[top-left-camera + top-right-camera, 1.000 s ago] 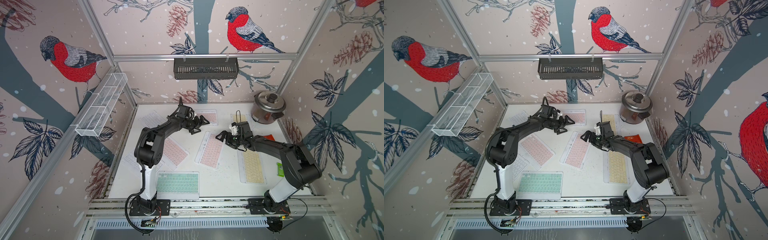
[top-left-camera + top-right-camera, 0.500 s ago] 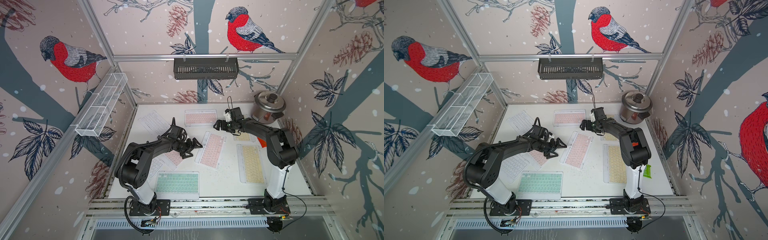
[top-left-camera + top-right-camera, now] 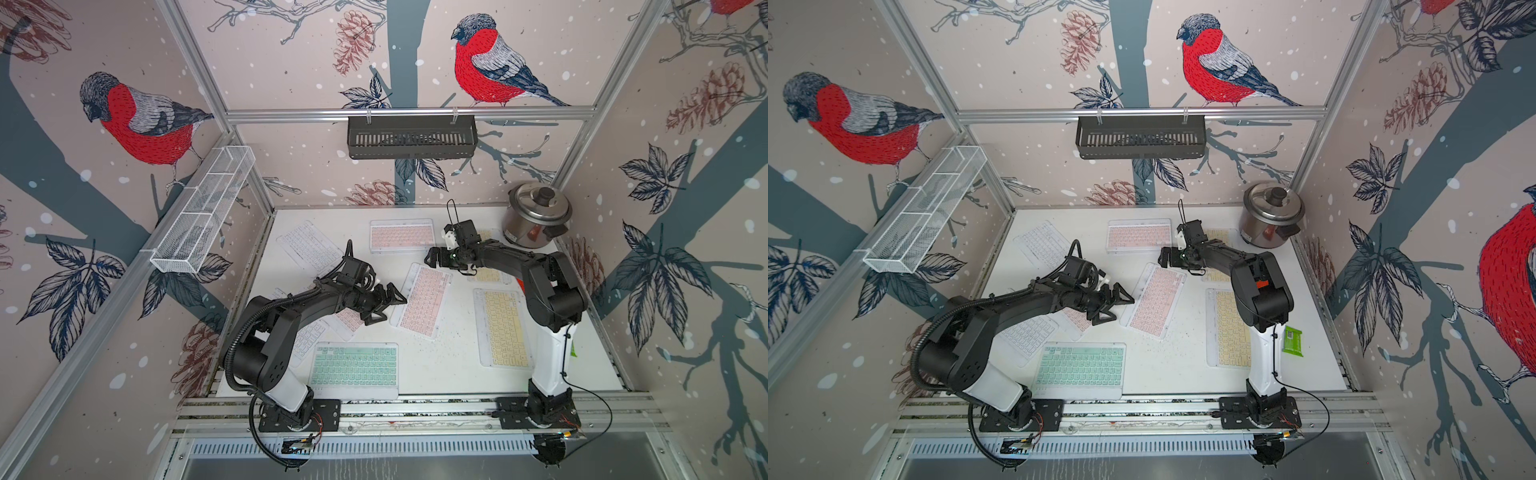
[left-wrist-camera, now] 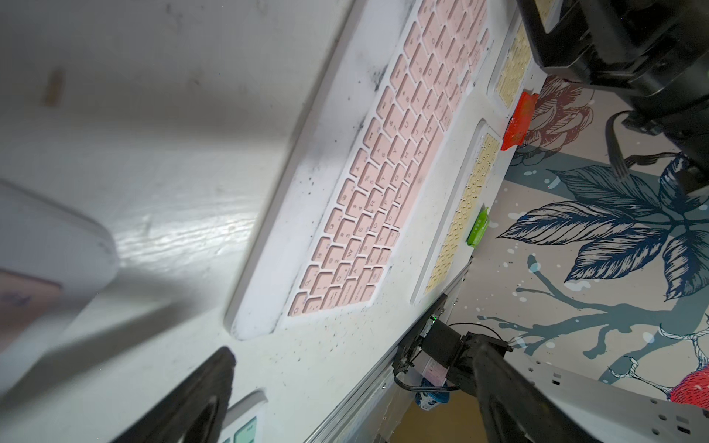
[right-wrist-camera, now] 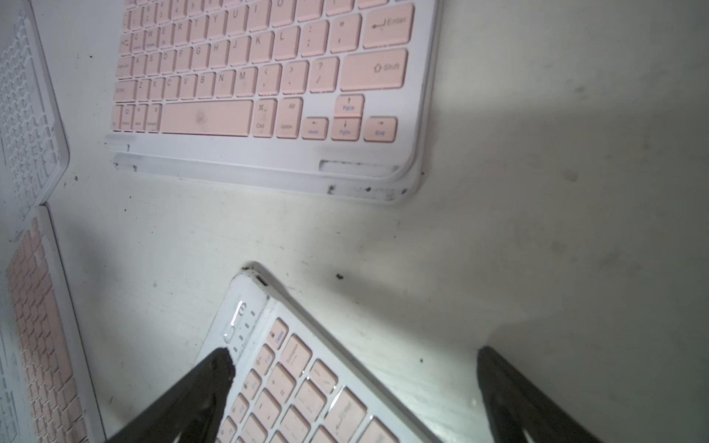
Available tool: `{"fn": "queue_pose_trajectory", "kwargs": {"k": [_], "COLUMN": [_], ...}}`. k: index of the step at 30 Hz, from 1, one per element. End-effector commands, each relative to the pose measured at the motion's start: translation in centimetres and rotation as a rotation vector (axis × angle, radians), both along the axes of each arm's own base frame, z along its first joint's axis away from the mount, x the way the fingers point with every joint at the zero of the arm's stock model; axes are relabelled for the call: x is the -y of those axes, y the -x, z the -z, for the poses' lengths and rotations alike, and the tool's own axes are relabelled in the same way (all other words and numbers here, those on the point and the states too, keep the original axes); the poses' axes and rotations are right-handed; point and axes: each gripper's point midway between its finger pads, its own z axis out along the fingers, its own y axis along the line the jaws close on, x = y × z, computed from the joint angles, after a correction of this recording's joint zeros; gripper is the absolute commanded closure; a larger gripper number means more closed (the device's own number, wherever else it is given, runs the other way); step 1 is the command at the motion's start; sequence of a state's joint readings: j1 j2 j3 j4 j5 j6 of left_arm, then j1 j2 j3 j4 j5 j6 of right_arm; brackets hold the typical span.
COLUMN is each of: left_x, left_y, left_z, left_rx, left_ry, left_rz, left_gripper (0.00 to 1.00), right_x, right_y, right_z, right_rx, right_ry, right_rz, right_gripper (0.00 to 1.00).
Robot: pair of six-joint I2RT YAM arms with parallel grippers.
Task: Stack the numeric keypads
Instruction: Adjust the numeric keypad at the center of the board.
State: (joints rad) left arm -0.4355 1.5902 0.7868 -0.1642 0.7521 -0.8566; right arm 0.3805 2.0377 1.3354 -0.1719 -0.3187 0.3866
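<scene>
On the near left of the white table (image 3: 440, 365) a mint-green keypad (image 3: 354, 368) lies flat. Just beyond it, a white keypad (image 3: 307, 340) and a pink keypad (image 3: 348, 321) lie partly hidden under the left arm. The left gripper (image 3: 388, 307) hangs over that pink keypad's right end, jaws spread wide and empty, pointing towards the tilted pink keypad (image 3: 422, 301) at mid-table. To the right a yellow keypad (image 3: 503, 328) runs near to far, and a small green packet (image 3: 1292, 340) lies by the right wall.

Farther back, the right gripper (image 3: 434, 259) sits low at the tilted pink keypad's far corner, jaws wide and gripping nothing. In the right wrist view one finger (image 5: 215, 368) overlaps that corner, and the other is over bare table. A second yellow keypad (image 3: 488, 274) lies under the right arm. Farthest back are a far white keypad (image 3: 309, 247) on the left, a far pink keypad (image 3: 401, 235) at centre, and a rice cooker (image 3: 536, 216) in the right corner.
</scene>
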Motion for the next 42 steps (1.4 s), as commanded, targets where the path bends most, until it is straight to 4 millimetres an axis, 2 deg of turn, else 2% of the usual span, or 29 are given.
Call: {"fn": "queue_pose_trajectory", "kwargs": {"k": [1, 10, 13, 21, 28, 32, 35, 39, 42], "left_x": [-0.1, 2.4, 2.6, 3.4, 1.7, 1.5, 1.2, 0.4, 0.0], "left_y": [1.0, 0.7, 0.1, -3.5, -8.2, -10.9, -12.5, -13.7, -13.9], "left_z": [0.8, 0.9, 1.4, 2.5, 3.1, 2.9, 2.7, 3.3, 3.6], "left_rx": [-0.04, -0.056, -0.048, -0.017, 0.031, 0.054, 0.087, 0.075, 0.076], "left_ry": [-0.005, 0.046, 0.033, 0.004, -0.039, -0.036, -0.081, -0.089, -0.101], "left_rz": [0.016, 0.007, 0.011, 0.008, -0.056, -0.066, -0.052, -0.061, -0.068], "left_gripper": [0.03, 0.03, 0.03, 0.03, 0.03, 0.03, 0.03, 0.03, 0.03], "right_x": [0.1, -0.2, 0.0, 0.9, 1.4, 0.7, 2.0, 4.3, 3.9], "right_y": [0.8, 1.0, 1.3, 3.0, 5.9, 7.6, 7.1, 4.4, 2.6], "right_z": [0.6, 1.0, 1.1, 0.7, 0.1, -0.8, -1.9, -2.1, -2.0], "right_rx": [-0.029, -0.037, -0.044, -0.071, -0.098, -0.099, -0.067, -0.051, -0.051], "right_ry": [0.003, -0.016, -0.015, -0.035, -0.084, -0.129, -0.144, -0.173, -0.21], "right_rz": [-0.002, -0.004, -0.001, 0.03, 0.057, 0.04, 0.069, 0.103, 0.07], "right_gripper": [0.0, 0.0, 0.0, 0.0, 0.0, 0.0, 0.0, 0.0, 0.0]}}
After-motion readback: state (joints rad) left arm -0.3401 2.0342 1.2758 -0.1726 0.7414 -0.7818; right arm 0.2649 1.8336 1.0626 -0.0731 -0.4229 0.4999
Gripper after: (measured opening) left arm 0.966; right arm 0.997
